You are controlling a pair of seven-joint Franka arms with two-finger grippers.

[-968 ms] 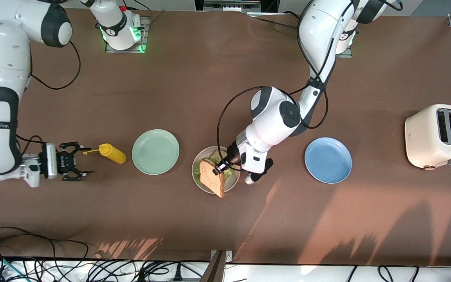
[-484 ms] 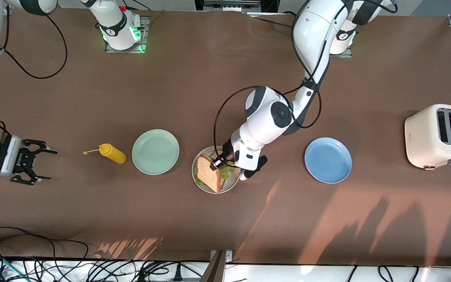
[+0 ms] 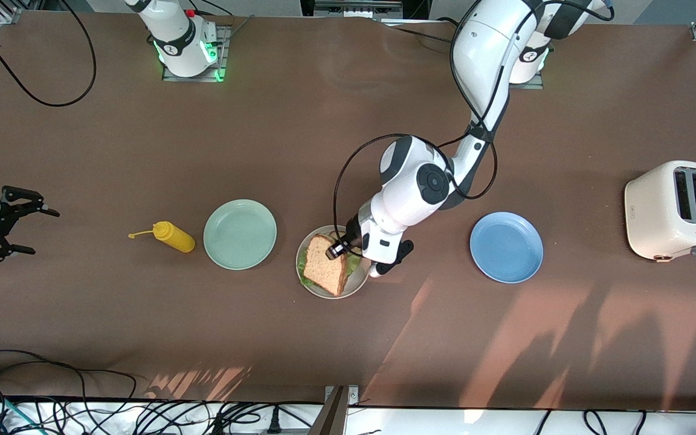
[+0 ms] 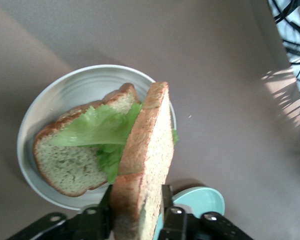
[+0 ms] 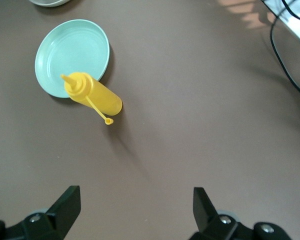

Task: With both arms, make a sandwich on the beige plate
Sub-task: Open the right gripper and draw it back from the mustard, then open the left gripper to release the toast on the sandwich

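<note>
Over the beige plate (image 3: pixel 361 284) at centre frame, the left end effector (image 3: pixel 337 249) pinches the top toast slice (image 4: pixel 145 160) on edge above lettuce (image 4: pixel 97 127) and bottom slice (image 4: pixel 65 165). At the frame's left edge, the right end effector (image 3: pixel 12 223) draws back, fingers spread.

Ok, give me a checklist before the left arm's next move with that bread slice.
1. Bottom slice and lettuce on beige plate: ok.
2. Top slice lying flat: not ok, tilted on edge.
3. Left gripper holding top slice: ok.
4. Right gripper out of the way: ok, open, at the right arm's end of the table.
5. Bottle clear of beige plate: ok, beside green plate.
</note>
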